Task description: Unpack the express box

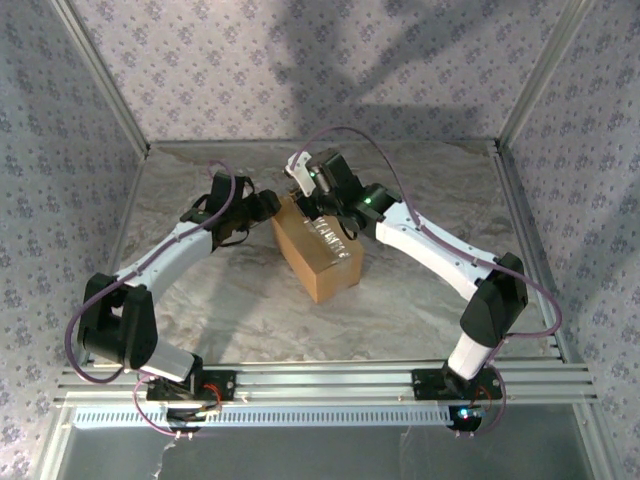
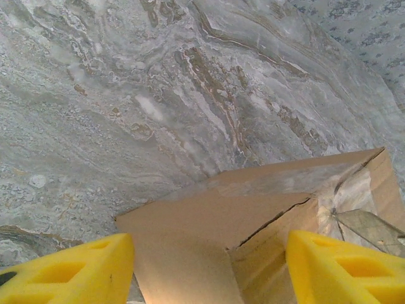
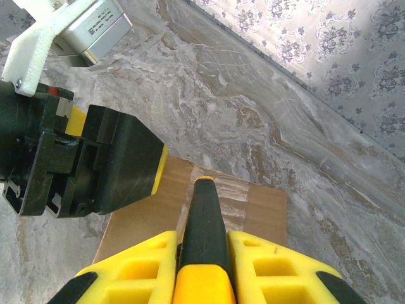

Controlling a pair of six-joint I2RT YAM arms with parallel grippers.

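Observation:
The express box [image 1: 325, 262] is a small brown carton lying at an angle mid-table, flaps down and shiny tape [image 1: 328, 238] along its top seam. My left gripper [image 1: 265, 207] is at its far left corner. In the left wrist view the yellow fingers [image 2: 69, 269] stand wide apart with the box corner [image 2: 190, 234] between them, open. My right gripper [image 3: 202, 237] is shut on a black-and-yellow cutter [image 3: 205, 215]. The cutter's tip sits over the taped seam [image 3: 253, 193] at the box's far end [image 3: 145, 215]. The left gripper's black finger [image 3: 120, 164] is beside it.
The tabletop [image 1: 220, 300] is grey marble-patterned, with bare surface on all sides of the box. Floral walls and aluminium posts [image 1: 100, 70] close in the back and sides. A slotted metal rail [image 1: 330, 380] carries both arm bases at the near edge.

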